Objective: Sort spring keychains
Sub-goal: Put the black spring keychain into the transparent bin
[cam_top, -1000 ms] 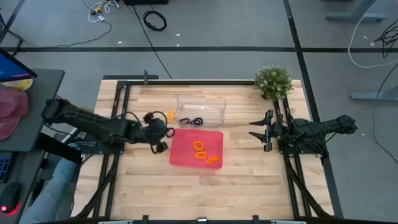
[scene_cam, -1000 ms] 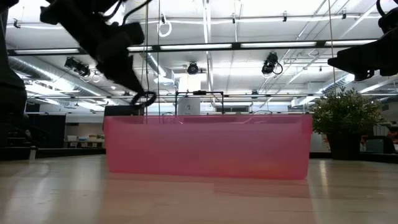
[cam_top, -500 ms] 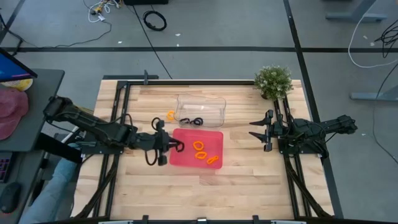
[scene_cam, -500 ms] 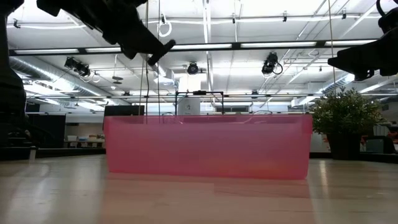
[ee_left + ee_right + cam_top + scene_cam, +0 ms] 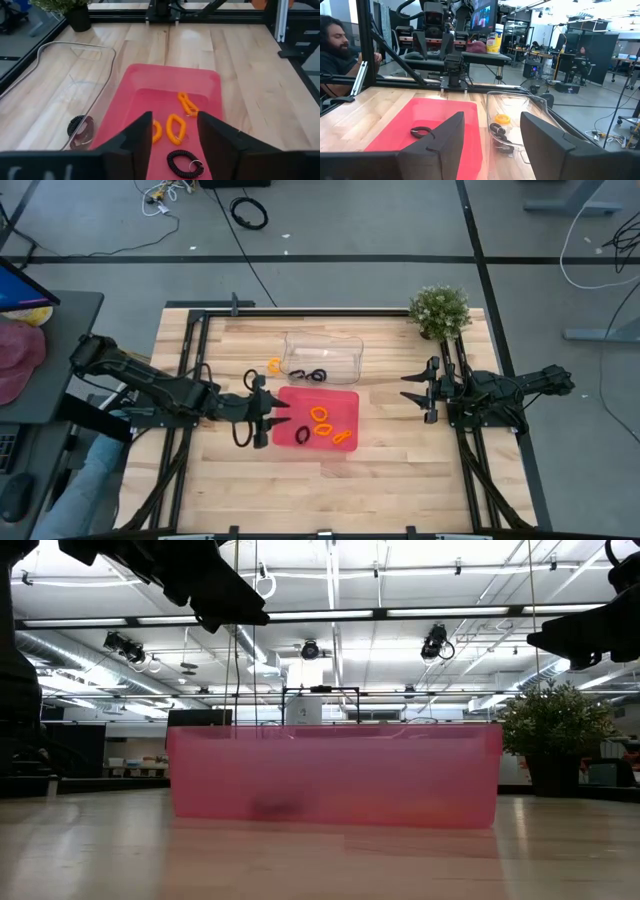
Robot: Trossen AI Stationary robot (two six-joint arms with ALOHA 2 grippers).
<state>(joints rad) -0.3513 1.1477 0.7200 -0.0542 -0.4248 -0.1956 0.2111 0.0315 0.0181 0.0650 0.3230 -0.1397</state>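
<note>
My left gripper (image 5: 281,420) (image 5: 175,125) is open and hovers over the left edge of the red tray (image 5: 345,398) (image 5: 207,80). It touches nothing. A black spring keychain (image 5: 303,435) (image 5: 182,163) lies loose on the tray floor just beyond the fingers. Three orange keychains (image 5: 321,416) (image 5: 176,128) lie beside it. The clear tray (image 5: 345,345) (image 5: 102,55) behind holds black keychains (image 5: 308,375) (image 5: 80,125). One orange keychain (image 5: 274,365) sits at the clear tray's left end; whether inside or beside it, I cannot tell. My right gripper (image 5: 408,388) (image 5: 492,130) waits open at the table's right side.
A potted plant (image 5: 440,310) (image 5: 555,730) stands at the table's far right corner. Bare wood lies along the near side of the red tray and between the trays and my right arm. A person sits beyond the table's left side in the right wrist view.
My left gripper has moved from beside the clear tray's left end toward the near edge and right, carrying a black keychain to the red tray's left edge. The keychain has left its fingers and now lies on the tray floor.
</note>
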